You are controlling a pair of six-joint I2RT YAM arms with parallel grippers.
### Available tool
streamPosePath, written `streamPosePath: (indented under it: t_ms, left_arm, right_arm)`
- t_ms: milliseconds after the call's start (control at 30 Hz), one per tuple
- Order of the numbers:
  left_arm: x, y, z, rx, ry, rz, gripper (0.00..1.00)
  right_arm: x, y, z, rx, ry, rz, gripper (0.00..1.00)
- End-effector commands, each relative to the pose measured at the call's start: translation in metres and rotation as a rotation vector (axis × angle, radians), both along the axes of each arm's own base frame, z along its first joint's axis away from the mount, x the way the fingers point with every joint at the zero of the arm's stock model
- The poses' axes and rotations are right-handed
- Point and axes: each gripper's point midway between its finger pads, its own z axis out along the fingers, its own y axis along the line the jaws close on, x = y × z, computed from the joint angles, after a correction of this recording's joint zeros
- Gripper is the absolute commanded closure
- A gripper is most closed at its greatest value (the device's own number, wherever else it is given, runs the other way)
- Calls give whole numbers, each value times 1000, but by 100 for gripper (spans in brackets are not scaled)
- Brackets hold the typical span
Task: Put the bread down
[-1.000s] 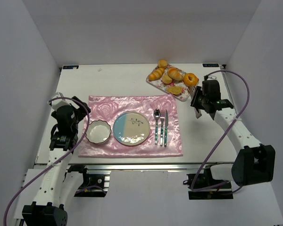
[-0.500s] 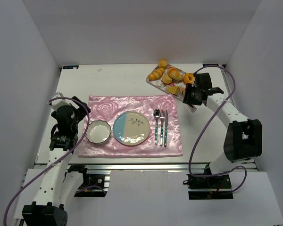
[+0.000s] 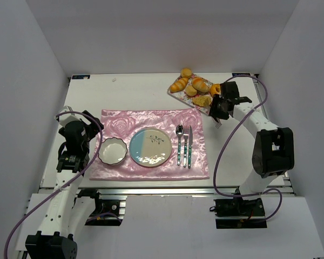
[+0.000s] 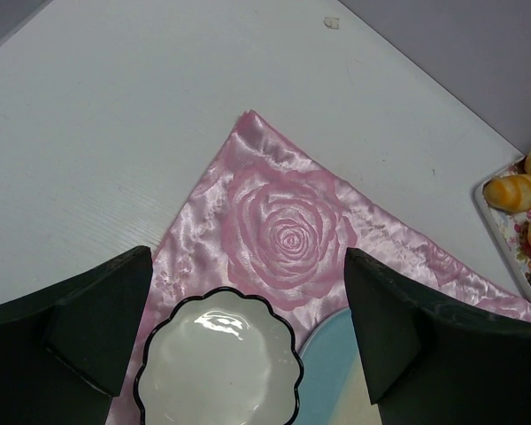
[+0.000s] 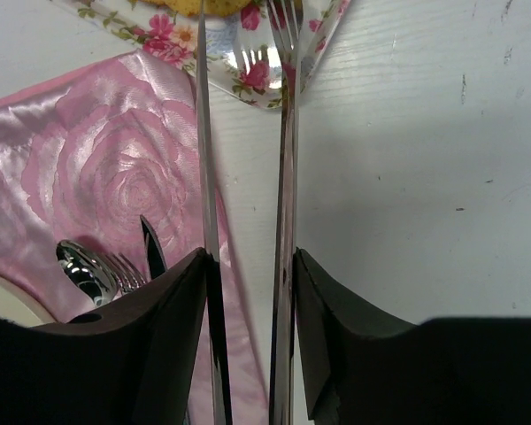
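Carefully, right gripper (image 5: 248,266) part-closed on the tongs (image 5: 286,133), I reach toward the bread (image 3: 201,101) at the tray's (image 5: 257,75) near edge.

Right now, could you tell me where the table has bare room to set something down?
Bare table lies behind the pink mat, left of the pastry tray, and right of the fork. The mat is crowded with bowl, plate and spoon. The right gripper holds tongs at the tray.

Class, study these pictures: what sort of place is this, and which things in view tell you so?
Probably a robot test bench staged as a dining table: two robot arms bolted at the table edge, plain white walls, and a pink placemat laid with plate, bowl and cutlery.
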Motion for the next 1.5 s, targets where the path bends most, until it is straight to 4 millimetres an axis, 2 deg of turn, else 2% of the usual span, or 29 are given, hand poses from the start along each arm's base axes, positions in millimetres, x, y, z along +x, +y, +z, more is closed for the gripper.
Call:
streamPosePath:
  t_ms: [0, 100, 233, 400, 433, 500, 533, 667, 833, 933, 1033, 1233, 1267, 1300, 1333, 1367, 1400, 1467]
  left_arm:
    - [1, 1, 16, 3, -32, 10, 2]
    - [1, 2, 17, 4, -33, 13, 2]
    - [1, 2, 17, 5, -36, 14, 2]
    - [1, 1, 17, 2, -37, 10, 2]
    - [1, 1, 17, 3, -36, 10, 2]
    - [1, 1, 17, 2, -35, 10, 2]
    - [0, 1, 17, 2, -37, 10, 2]
    - [-1, 1, 18, 2, -41, 10, 2]
    - [-1, 1, 18, 2, -40, 10, 2]
    - [-1, 1, 18, -1, -42, 9, 2]
    - [0, 1, 16, 1, -36, 11, 2]
    - [2, -1, 16, -3, -34, 1, 2]
    - [2, -2, 14, -5, -31, -7, 2]
    - [2, -3, 14, -8, -30, -9, 2]
    - [2, -3, 13, -7, -26, -12, 2]
    - [2, -4, 13, -9, -28, -13, 2]
    - [2, -4, 12, -7, -23, -14, 2]
    - [2, -4, 12, -9, -23, -13, 2]
  right_arm:
    - [20, -1, 16, 43, -63, -64, 53]
    - [23, 2, 22, 66, -86, -54, 60]
    - [25, 4, 39, 96, -155, -47, 75]
    - [27, 2, 67, 113, -242, -43, 84]
    - [29, 2, 73, 109, -266, -31, 90]
    - [29, 2, 86, 110, -302, -26, 92]
    - [29, 2, 90, 109, -310, -22, 100]
    - [23, 4, 103, 122, -340, 2, 100]
    - [15, 2, 104, 116, -349, 7, 100]
    - [7, 9, 110, 143, -361, 51, 100]
    - [-8, 22, 116, 199, -361, 131, 100]
    - [-56, 53, 119, 278, -362, 284, 100]
    - [-70, 66, 126, 301, -378, 333, 100]
    - [-82, 73, 114, 308, -353, 356, 100]
    - [-91, 81, 111, 317, -350, 385, 100]
    - [-110, 98, 114, 334, -356, 444, 100]
    - [-123, 106, 100, 344, -320, 464, 100]
    - [-147, 131, 103, 385, -326, 560, 100]
